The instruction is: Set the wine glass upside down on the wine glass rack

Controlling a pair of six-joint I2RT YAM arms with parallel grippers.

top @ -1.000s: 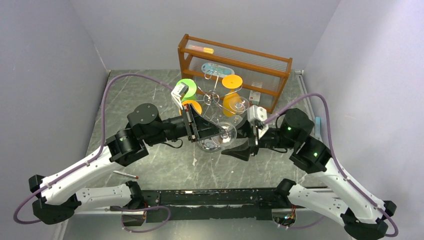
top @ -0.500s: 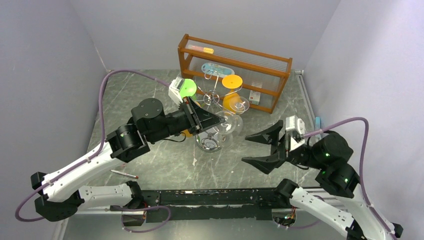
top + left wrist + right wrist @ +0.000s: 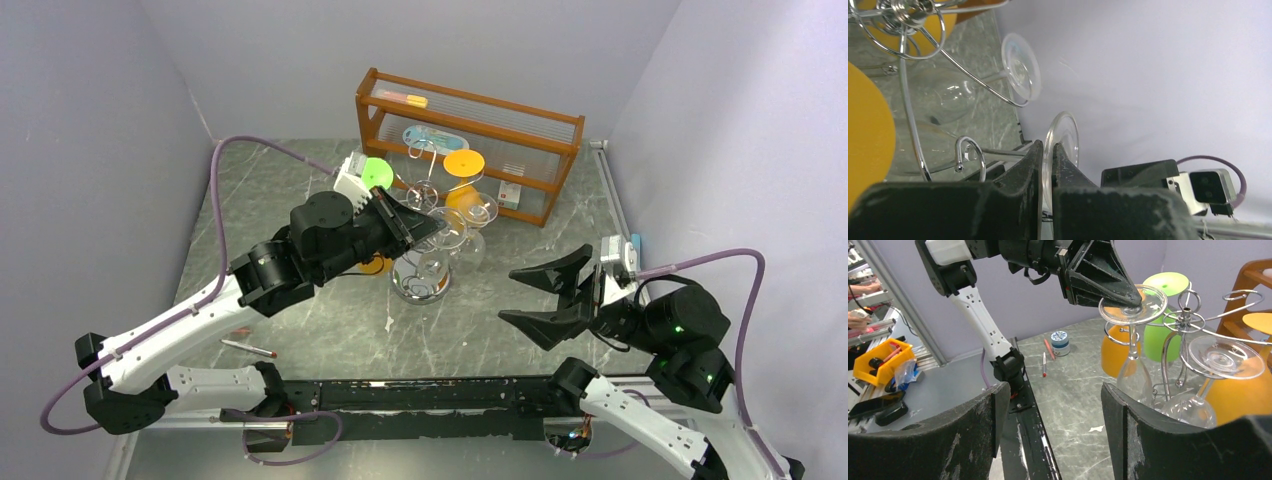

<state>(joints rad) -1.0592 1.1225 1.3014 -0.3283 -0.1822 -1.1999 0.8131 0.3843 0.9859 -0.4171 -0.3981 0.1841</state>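
Note:
The wine glass [image 3: 1133, 375] is clear and hangs bowl down, with its stem beside a curled arm of the wine glass rack [image 3: 1185, 315]. My left gripper [image 3: 1048, 147] is shut on the glass's round foot [image 3: 1064, 142]. From above, the left gripper [image 3: 432, 228] sits over the chrome rack [image 3: 420, 285] with the wine glass [image 3: 447, 243] below it. My right gripper [image 3: 1053, 425] is open and holds nothing. It stands apart from the glass, at the near right [image 3: 540, 295].
A second clear glass [image 3: 1225, 357] hangs on the rack, with green [image 3: 377, 172] and orange [image 3: 464, 163] glasses around it. The brown wooden shelf [image 3: 470, 110] stands behind. A pen [image 3: 250, 348] lies near the left arm. A small jar [image 3: 1060, 342] sits on the table.
The right gripper opened wider, left the glass's bowl and drew back to the near right. The left gripper carried the glass by its foot back toward the rack's arm.

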